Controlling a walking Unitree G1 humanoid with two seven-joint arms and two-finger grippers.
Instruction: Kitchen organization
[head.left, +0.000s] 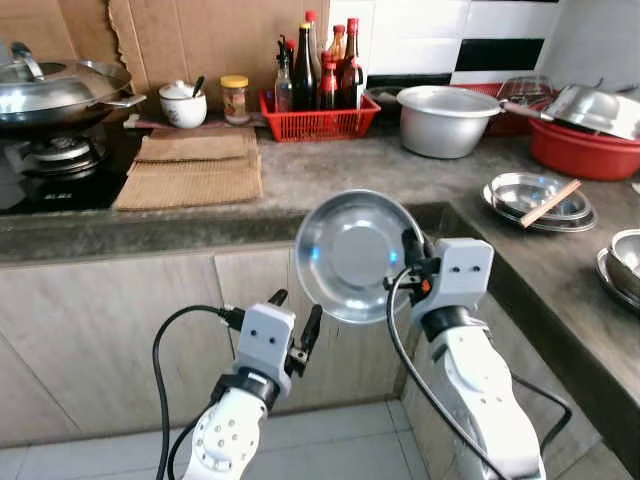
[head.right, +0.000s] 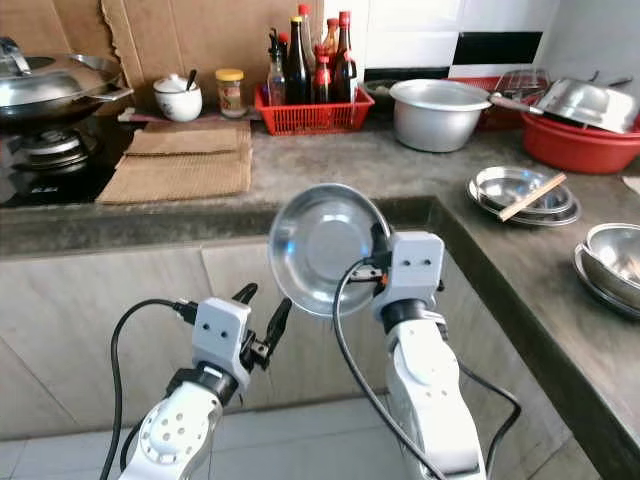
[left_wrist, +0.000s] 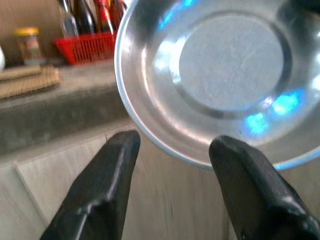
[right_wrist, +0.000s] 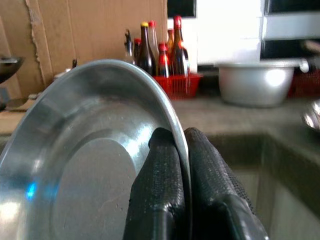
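Nearest, the left gripper (head.left: 295, 318) hangs in front of the cabinet doors with its fingers spread apart and nothing between them. Just right and slightly farther, the right gripper (right_wrist: 182, 150) is pinched tight on the rim of a steel plate (head.left: 350, 255), held on edge in the air before the desk (head.left: 330, 180). Farther right on the desk lie stacked steel dishes (head.left: 535, 200). At the far wall stand a red basket of bottles (head.left: 318, 118), a metal pot (head.left: 445, 120) and, far left, a wok (head.left: 60, 90).
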